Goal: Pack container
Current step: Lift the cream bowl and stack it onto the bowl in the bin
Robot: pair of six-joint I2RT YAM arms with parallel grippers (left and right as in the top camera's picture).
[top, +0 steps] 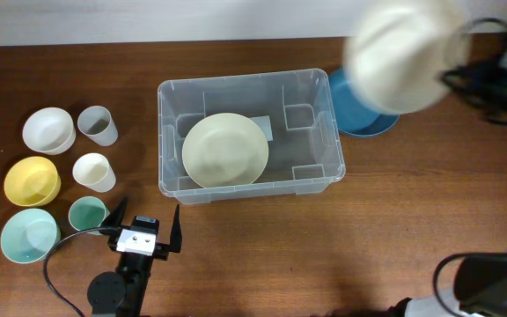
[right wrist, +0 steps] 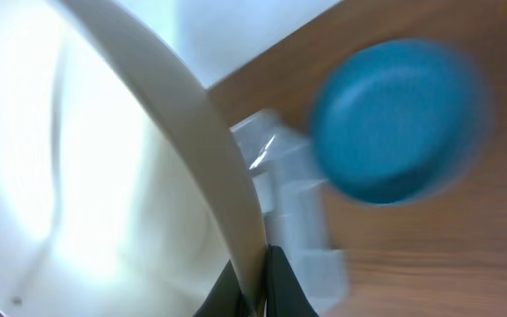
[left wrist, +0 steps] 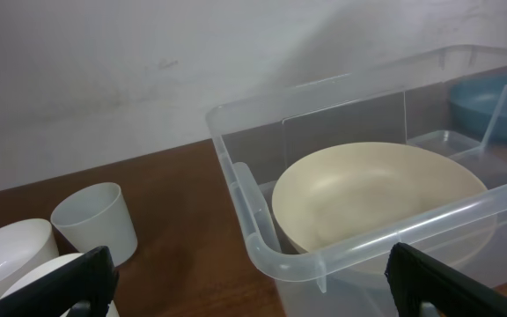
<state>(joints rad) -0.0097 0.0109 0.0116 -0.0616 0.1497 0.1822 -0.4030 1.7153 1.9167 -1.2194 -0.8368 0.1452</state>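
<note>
- Nearest the overhead camera is the white dish (top: pixel 403 55), blurred and raised above the table's far right. The right gripper (right wrist: pixel 255 286) pinches its rim, one finger pressed on each face.
- Table (top: pixel 262 255): dark wood, and everything else rests on it.
- Container (top: pixel 313 145): clear, rectangular, with an open top. It stands at the centre of the table with its long sides running left to right.
- Cream plate (top: pixel 225 151): lies flat on the container's base, in the left half. It covers part of a pale label (top: pixel 265 126).
- Blue plate (top: pixel 363 114): sits on the table just beside the container's far right corner. In the overhead view the raised dish partly hides it.
- Left gripper (top: pixel 148 209): sits low at the table's front edge, near the container's front left corner. Its fingers are spread wide with nothing between them.
- Bowls: form a column at the table's left, well apart from the container. The white bowl (top: pixel 47 129) is farthest back, the yellow bowl (top: pixel 32 181) is in the middle, and the mint bowl (top: pixel 29 236) is at the front.
- Cups: stand upright between the bowls and the container. From back to front they are the grey cup (top: pixel 98 124), the white cup (top: pixel 93 172) and the teal cup (top: pixel 87 212). The teal cup is just beside the left gripper.
</note>
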